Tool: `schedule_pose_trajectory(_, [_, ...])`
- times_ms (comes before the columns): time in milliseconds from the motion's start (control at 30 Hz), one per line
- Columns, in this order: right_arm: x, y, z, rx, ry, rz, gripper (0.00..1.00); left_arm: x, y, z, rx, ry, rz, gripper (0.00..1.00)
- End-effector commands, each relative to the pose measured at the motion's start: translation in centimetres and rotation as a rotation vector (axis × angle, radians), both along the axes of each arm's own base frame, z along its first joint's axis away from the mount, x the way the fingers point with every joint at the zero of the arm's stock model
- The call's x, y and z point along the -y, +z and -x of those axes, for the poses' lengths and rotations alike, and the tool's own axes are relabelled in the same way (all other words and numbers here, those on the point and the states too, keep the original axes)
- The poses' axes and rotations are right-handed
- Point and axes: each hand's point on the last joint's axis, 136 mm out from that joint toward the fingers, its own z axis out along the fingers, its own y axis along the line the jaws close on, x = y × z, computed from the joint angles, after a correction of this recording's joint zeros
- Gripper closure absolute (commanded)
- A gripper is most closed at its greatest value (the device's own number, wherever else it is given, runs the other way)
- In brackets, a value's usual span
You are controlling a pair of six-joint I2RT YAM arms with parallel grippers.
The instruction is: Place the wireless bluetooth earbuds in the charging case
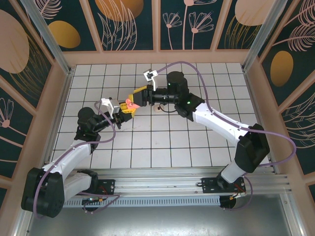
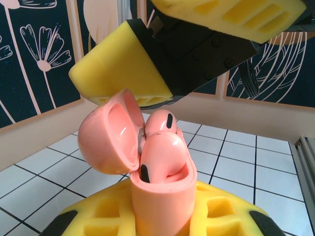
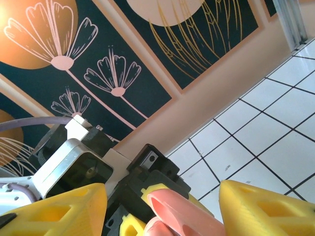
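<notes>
While a pink charging case [image 2: 157, 211] is held upright over the white tiled table [image 1: 197, 142], left of its centre, the left gripper [image 1: 126, 109] is seen clamped on the case's lower body, its yellow pads [image 2: 221, 211] pressed to either side; the hinged lid [image 2: 106, 137] is swung open and tipped back to the left in the left wrist view; two pink earbuds [image 2: 165, 157] are seated in the case, one behind the other, their rounded heads standing proud of the rim; the right gripper [image 1: 139, 98] is poised just above the case and its open lid, jaws parted and nothing gripped; the lid is framed between its two yellow fingers [image 3: 266, 206] in the right wrist view; whether either finger touches the lid cannot be told.
</notes>
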Motion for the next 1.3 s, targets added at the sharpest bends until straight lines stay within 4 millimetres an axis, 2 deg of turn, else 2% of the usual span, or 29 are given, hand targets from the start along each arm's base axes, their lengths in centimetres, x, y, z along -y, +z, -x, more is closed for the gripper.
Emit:
schedule_pose_trajectory(0, [-0.1, 1.3, 1.5, -0.013, 0.083, -0.024, 0.41, 0.1, 1.9, 0.1, 0.065, 0.0, 0.005, 0.91])
schedule_pose_trajectory(200, [1.0, 0.8, 2.7, -0.035, 0.088, -0.014, 0.46, -0.1, 1.8, -0.4, 0.059, 0.029, 0.004, 0.91])
schedule_pose_trajectory(300, [1.9, -0.1, 3.2, -0.058, 0.064, 0.004, 0.46, 0.0, 1.5, -0.6, 0.052, 0.029, -0.003, 0.91])
schedule_pose_trajectory(467, [3.5, -0.7, 3.4, -0.08, 0.002, 0.011, 0.47, 0.2, 0.8, -1.4, 0.01, 0.03, -0.011, 0.9])
schedule_pose_trajectory(567, [5.4, -1.4, 1.0, -0.129, -0.144, 0.018, 0.46, 0.2, 0.1, -2.3, -0.07, 0.05, -0.005, 0.91])
schedule_pose_trajectory(633, [7.4, -2.8, -1.5, -0.207, -0.276, 0.037, 0.46, 0.2, -0.8, -3.3, -0.173, 0.076, 0.009, 0.91])
schedule_pose_trajectory(733, [11.5, -5.3, -5.1, -0.341, -0.517, 0.073, 0.46, 0.6, -2.8, -4.9, -0.364, 0.113, 0.012, 0.92])
schedule_pose_trajectory(800, [14.6, -7.5, -6.8, -0.449, -0.668, 0.102, 0.46, 1.1, -4.5, -5.8, -0.501, 0.14, 0.013, 0.93])
schedule_pose_trajectory(833, [15.3, -8.5, -6.6, -0.487, -0.709, 0.124, 0.46, 1.4, -5.4, -6.1, -0.578, 0.144, 0.014, 0.93])
schedule_pose_trajectory(867, [17.0, -9.3, -7.3, -0.515, -0.768, 0.13, 0.46, 1.6, -6.2, -6.5, -0.642, 0.158, 0.016, 0.92])
schedule_pose_trajectory(933, [18.4, -10.2, -7.3, -0.542, -0.82, 0.144, 0.46, 1.9, -8.5, -7.3, -0.798, 0.194, 0.011, 0.93])
schedule_pose_trajectory(1033, [18.7, -10.9, -6.9, -0.574, -0.832, 0.146, 0.46, 2.1, -11.1, -7.8, -0.971, 0.238, 0.003, 0.93])
schedule_pose_trajectory(1267, [17.4, -13.0, -6.0, -0.632, -0.776, 0.179, 0.46, 1.2, -15.8, -10.0, -1.196, 0.404, -0.031, 0.91])
